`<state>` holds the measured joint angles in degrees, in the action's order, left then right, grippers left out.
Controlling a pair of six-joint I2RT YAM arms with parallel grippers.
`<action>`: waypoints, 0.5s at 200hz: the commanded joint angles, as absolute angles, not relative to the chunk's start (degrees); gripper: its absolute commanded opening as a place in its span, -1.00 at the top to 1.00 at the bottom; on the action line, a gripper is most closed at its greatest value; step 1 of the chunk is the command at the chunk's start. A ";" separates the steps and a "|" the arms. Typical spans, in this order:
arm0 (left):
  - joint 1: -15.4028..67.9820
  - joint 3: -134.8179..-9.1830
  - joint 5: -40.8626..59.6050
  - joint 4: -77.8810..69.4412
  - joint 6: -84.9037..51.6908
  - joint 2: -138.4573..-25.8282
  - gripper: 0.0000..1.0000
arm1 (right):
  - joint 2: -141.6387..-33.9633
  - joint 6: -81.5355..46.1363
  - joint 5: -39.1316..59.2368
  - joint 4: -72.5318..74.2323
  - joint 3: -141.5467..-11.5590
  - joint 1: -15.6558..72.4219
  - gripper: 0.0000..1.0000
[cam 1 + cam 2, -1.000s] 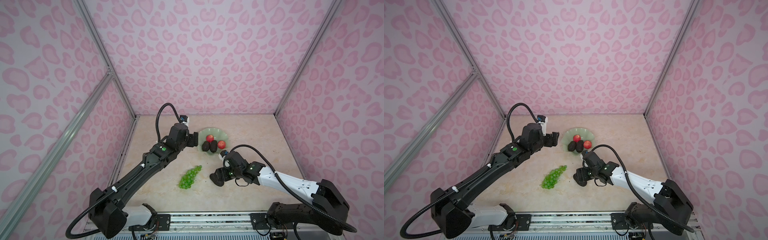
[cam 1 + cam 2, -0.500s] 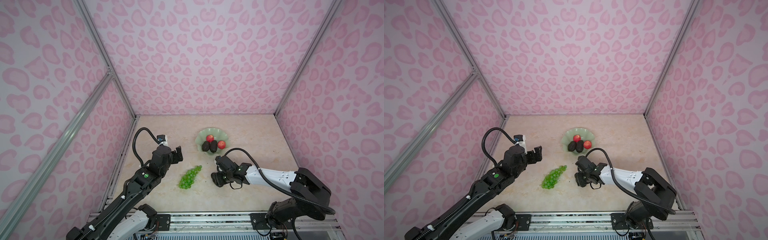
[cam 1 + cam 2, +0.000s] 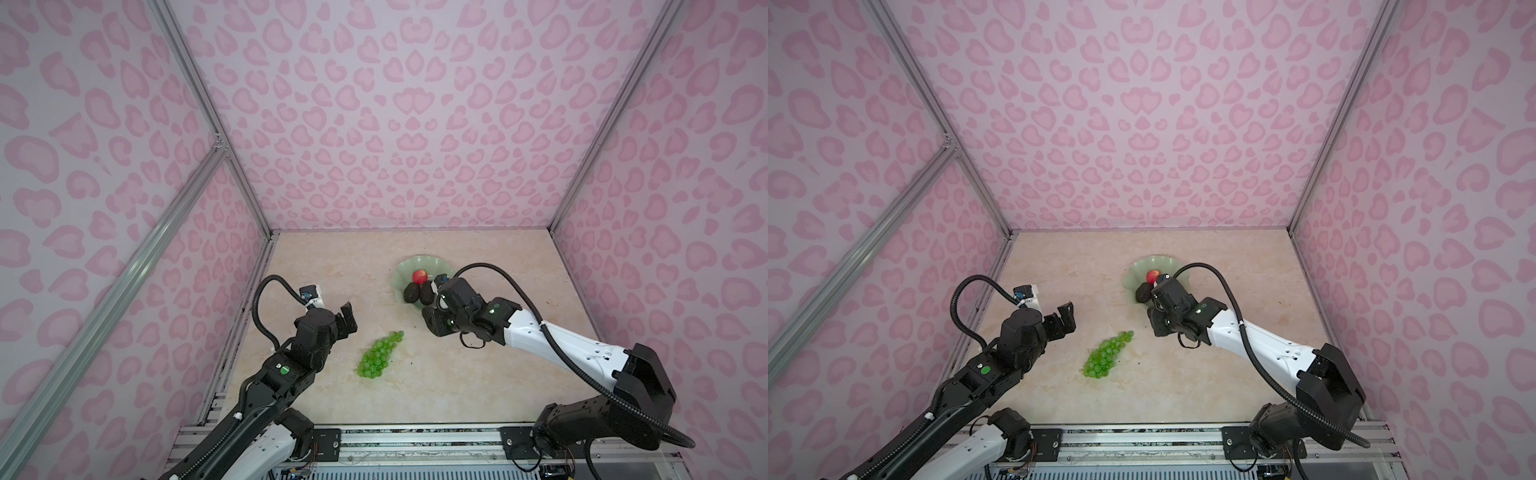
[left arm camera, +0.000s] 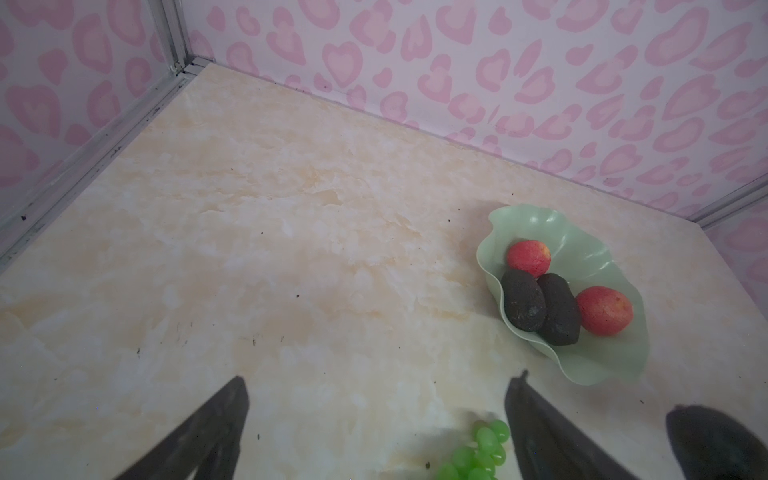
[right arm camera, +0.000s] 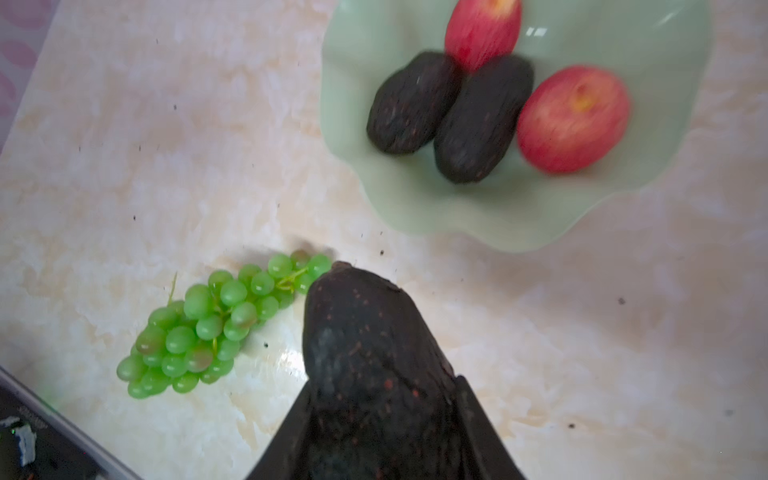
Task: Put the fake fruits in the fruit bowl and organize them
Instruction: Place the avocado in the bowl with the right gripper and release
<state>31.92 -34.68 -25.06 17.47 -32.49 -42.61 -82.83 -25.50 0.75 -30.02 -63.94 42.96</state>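
Observation:
The mint-green fruit bowl (image 3: 415, 260) (image 5: 478, 208) holds two red apples (image 4: 528, 257) (image 4: 604, 309) and two dark avocados (image 4: 523, 305) (image 4: 559, 309). A third avocado (image 5: 365, 353) is off the table, with my right gripper (image 5: 382, 390) shut on it. In a top view this gripper (image 3: 432, 323) hangs just in front of the bowl's near rim. The green grapes (image 3: 380, 354) (image 3: 1106, 355) lie on the table between the arms. My left gripper (image 3: 347, 321) (image 4: 379, 378) stands wide open and holds nothing, raised to the left of the grapes.
Pink patterned walls (image 3: 395, 124) close in the marble table (image 3: 332, 266) on three sides. An aluminium frame rail (image 3: 245, 316) runs along the left edge. The right arm's black cable (image 3: 498, 270) arcs beside the bowl.
My left arm pulled back from the bowl to the front left with its jaws open. My right gripper shut on the avocado lying on the table and lifted it toward the bowl.

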 commanded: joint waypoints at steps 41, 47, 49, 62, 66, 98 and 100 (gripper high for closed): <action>31.82 -34.65 -15.66 18.04 -31.99 -43.39 -0.95 | -98.72 -9.20 -1.19 -35.02 -83.29 31.50 0.55; 31.82 -34.53 -14.35 18.05 -31.90 -43.52 -0.95 | -100.95 -8.30 -1.39 -35.15 -84.59 30.73 0.56; 31.82 -34.47 -13.98 18.09 -31.90 -43.58 -0.95 | -101.55 -7.99 -1.45 -35.15 -86.19 30.56 0.56; 31.82 -34.17 -11.77 18.41 -32.40 -43.85 -0.95 | -105.68 -6.02 -1.49 -34.91 -89.84 29.44 0.57; 31.82 -34.04 -11.02 18.45 -32.51 -43.92 -0.95 | -106.83 -5.64 -1.49 -34.82 -90.84 29.03 0.57; 31.82 -32.82 -4.95 18.48 -33.80 -44.79 -0.93 | -114.49 -3.36 -0.73 -34.28 -97.47 27.49 0.57; 31.82 -32.75 -4.71 18.46 -33.94 -44.88 -0.93 | -114.91 -3.21 -0.71 -34.34 -97.80 27.44 0.57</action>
